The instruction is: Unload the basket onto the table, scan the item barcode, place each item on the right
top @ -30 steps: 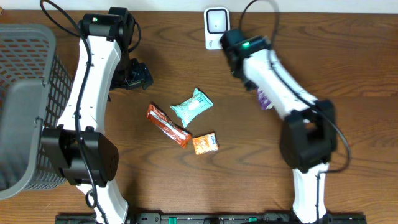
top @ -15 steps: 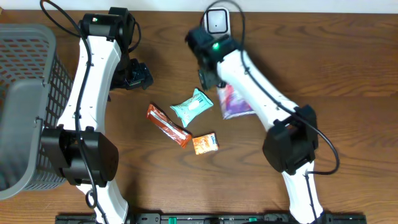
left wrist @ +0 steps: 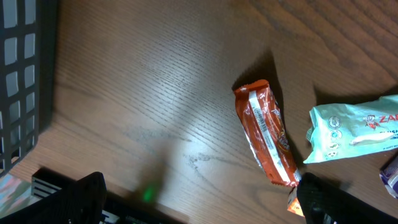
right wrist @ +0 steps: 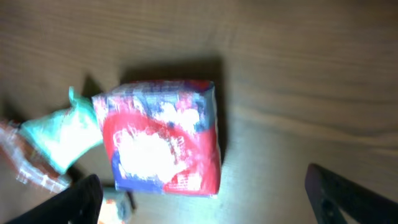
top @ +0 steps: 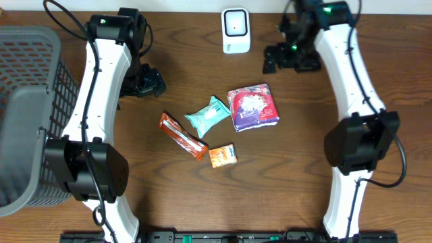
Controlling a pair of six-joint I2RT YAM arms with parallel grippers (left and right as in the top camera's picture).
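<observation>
The white barcode scanner (top: 235, 30) stands at the back middle of the table. The item, a red and purple packet (top: 253, 106), lies flat in the middle, held by nothing; the right wrist view shows the packet (right wrist: 161, 137) above the jaws, left of centre. My right gripper (top: 290, 57) hangs open and empty, to the right of the scanner and behind the packet. My left gripper (top: 145, 81) hovers open and empty at the back left, with its fingers (left wrist: 329, 202) wide apart.
A teal packet (top: 208, 115), an orange bar (top: 182, 136) and a small orange packet (top: 223, 156) lie left of the red packet. A grey basket (top: 27, 108) fills the left edge. The orange bar (left wrist: 266, 134) lies ahead of my left gripper.
My right gripper opened and let go of the red and purple packet, which now lies by the teal packet. The right arm swung from in front of the scanner to its right. The left arm stayed still.
</observation>
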